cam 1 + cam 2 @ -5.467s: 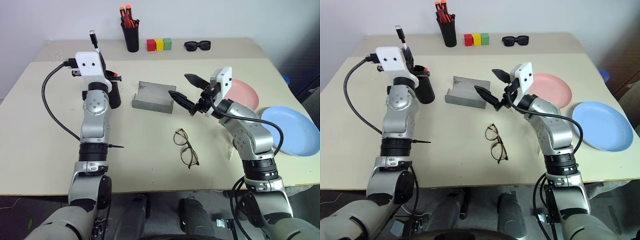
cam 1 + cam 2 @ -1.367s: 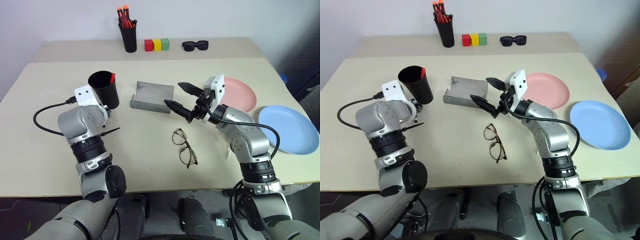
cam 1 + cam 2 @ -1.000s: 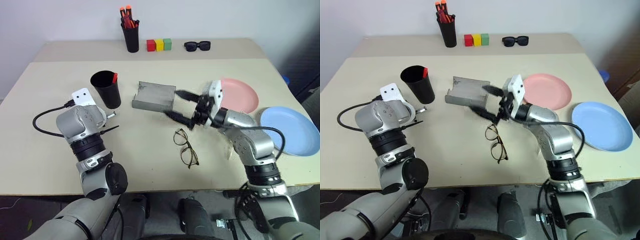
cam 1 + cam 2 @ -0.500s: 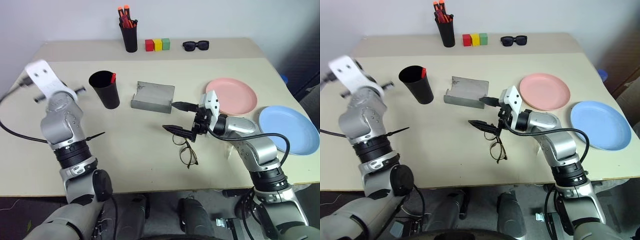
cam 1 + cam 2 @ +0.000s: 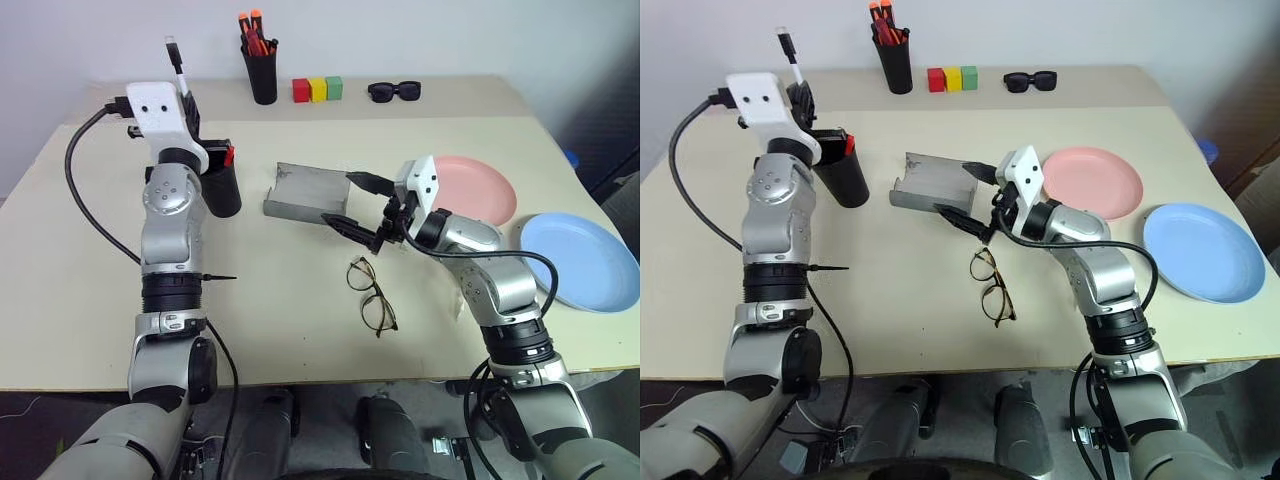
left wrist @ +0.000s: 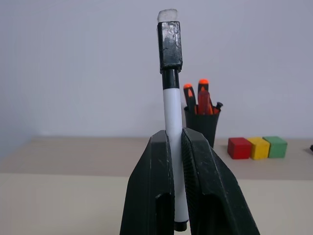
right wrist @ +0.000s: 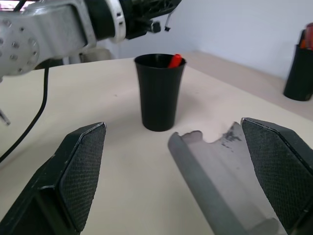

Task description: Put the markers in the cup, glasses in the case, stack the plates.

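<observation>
Standing upright between the closed fingers of the left gripper, the black and white marker points its dark, pale-tipped end up above the hand. Just below and in front of that raised hand sits the black cup, with the red cap of the other marker poking over its rim. The left arm partly hides the cup in the head views.

The right gripper hangs with its two fingers spread wide and nothing between them, just above the near edge of the grey case. The case lies open on the table, directly ahead of those spread fingers, and the cup stands farther off on the case's left. The glasses lie flat on the table below and slightly nearer the robot than the right gripper, untouched. Behind the right forearm, to its right, rests the pink plate; the blue plate lies farther right, apart from the pink one and near the table's edge.

Beyond both hands, along the back of the table, stand a black pen holder with orange-capped pens, three small blocks in red, yellow and green, and a pair of black sunglasses
</observation>
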